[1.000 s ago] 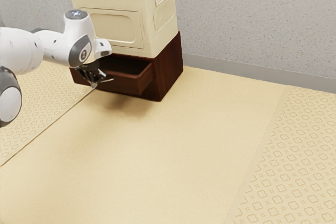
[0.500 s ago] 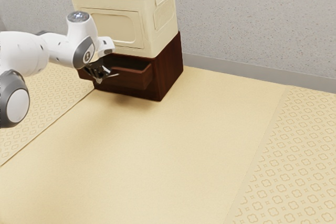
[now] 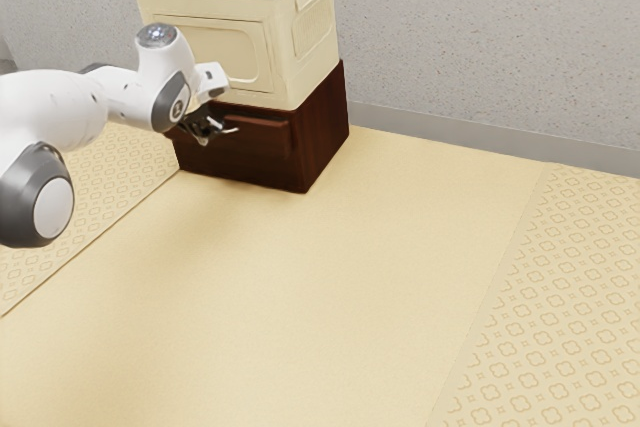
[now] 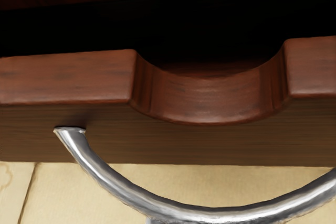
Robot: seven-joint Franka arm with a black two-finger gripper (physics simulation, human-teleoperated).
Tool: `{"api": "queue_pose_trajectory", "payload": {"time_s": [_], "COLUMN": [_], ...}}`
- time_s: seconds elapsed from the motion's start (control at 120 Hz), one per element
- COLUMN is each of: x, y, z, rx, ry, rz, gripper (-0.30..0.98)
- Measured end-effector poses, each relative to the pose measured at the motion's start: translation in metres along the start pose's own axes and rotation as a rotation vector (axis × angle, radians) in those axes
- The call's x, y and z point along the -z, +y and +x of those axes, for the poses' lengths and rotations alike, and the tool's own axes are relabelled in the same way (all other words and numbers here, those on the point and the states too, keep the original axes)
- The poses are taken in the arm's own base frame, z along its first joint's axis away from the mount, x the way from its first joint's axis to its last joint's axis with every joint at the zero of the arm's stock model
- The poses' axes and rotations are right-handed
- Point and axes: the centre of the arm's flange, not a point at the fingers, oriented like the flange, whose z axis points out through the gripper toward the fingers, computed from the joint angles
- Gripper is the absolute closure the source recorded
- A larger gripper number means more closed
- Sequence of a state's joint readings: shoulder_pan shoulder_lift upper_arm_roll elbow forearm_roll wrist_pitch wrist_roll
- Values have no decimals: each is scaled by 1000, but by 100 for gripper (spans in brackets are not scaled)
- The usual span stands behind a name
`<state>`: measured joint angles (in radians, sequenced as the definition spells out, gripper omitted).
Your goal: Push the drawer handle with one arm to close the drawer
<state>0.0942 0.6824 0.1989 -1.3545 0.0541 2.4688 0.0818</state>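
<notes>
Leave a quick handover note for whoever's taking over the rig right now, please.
Gripper: at the curved metal handle; open or shut, and whether it touches the handle, I can't tell.
Drawer: almost in, with a dark gap behind its front.
Dark wood cabinet: holds the drawer; a cream box sits on top.
Done: most of the closing.
Left: push the handle toward the cabinet until the gap is gone, probably a short way.
</notes>
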Motion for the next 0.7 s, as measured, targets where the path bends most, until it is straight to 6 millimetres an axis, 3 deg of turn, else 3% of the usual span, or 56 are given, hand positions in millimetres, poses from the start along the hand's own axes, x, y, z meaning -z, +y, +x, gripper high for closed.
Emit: {"api": "queue_pose_trajectory", "payload": {"time_s": [0.2,0.7], "x": [-7,-14], "y": [-6,3], "z": [5,19], "rx": [8,-10], "ry": [23,94], "rz": [3,-9], "gripper": [79,79]}}
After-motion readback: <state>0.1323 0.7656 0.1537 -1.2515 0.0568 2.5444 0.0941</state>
